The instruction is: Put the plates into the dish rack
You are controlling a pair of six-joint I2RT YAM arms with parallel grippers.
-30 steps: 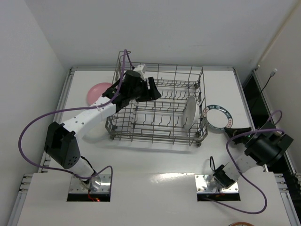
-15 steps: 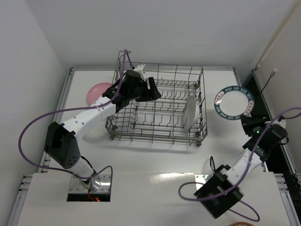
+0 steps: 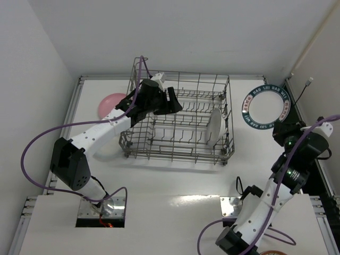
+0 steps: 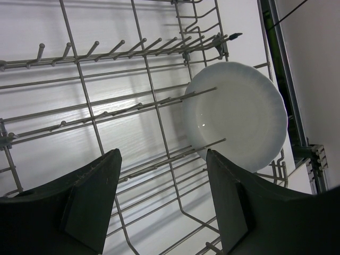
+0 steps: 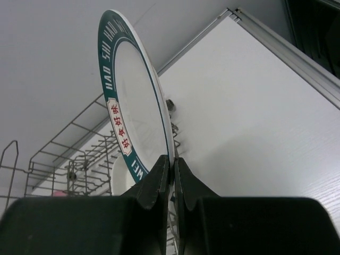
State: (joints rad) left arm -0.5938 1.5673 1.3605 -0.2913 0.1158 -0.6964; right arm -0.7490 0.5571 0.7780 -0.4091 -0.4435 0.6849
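The grey wire dish rack (image 3: 175, 139) stands mid-table, and one white plate (image 3: 214, 126) stands on edge between the tines at its right end. That white plate (image 4: 239, 117) also shows in the left wrist view, beyond the rack wires (image 4: 85, 95). My left gripper (image 3: 170, 101) (image 4: 162, 159) hovers open over the rack's rear left part with nothing between its fingers. To the right of the rack, my right gripper (image 3: 280, 127) (image 5: 171, 162) is shut on the rim of the teal-rimmed plate (image 3: 265, 106) (image 5: 133, 106) and holds it up roughly flat in the air. A pink plate (image 3: 109, 103) lies left of the rack, partly hidden by the left arm.
The table's metal rail (image 3: 272, 89) runs along the right edge, with a dark gap (image 3: 297, 103) and a hanging cable beyond it. White walls close in the back and left. Purple cables loop off both arms.
The right arm has lifted the teal-rimmed plate off the table beside the rack and raised it high, holding it roughly flat. The left arm and gripper have not moved.
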